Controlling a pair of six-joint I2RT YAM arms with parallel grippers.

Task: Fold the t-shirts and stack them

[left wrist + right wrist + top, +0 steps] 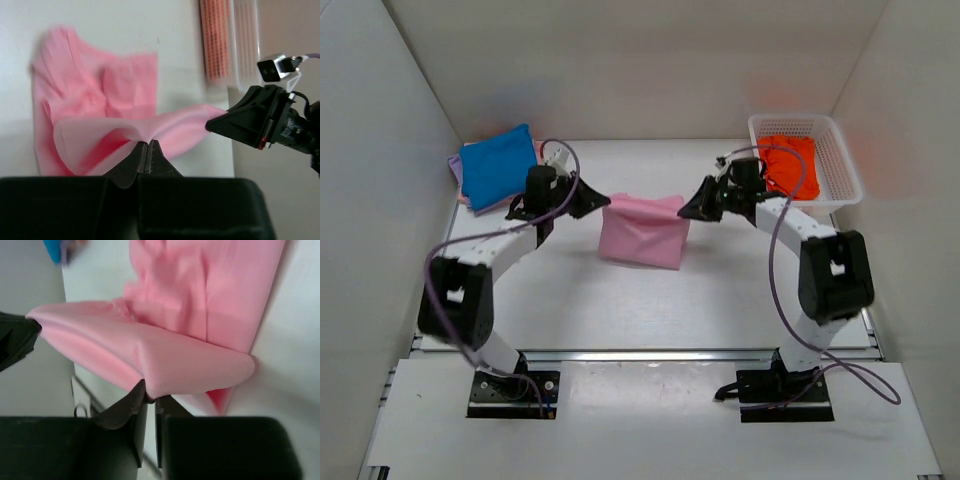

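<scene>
A light pink t-shirt [642, 232] hangs stretched between my two grippers above the table's middle, its lower part draped on the table. My left gripper [592, 200] is shut on its left top corner, shown in the left wrist view [144, 142]. My right gripper [690, 206] is shut on its right top corner, shown in the right wrist view [151, 396]. The pink cloth also fills both wrist views [90, 115] [200, 300]. A folded bright blue t-shirt [498, 165] lies on a pale lavender one [455, 167] at the back left. An orange t-shirt [790, 165] lies in the basket.
A white plastic lattice basket [841, 158] stands at the back right, close behind my right arm. White walls close in the table on the left, back and right. A metal rail [650, 354] runs along the table's near edge.
</scene>
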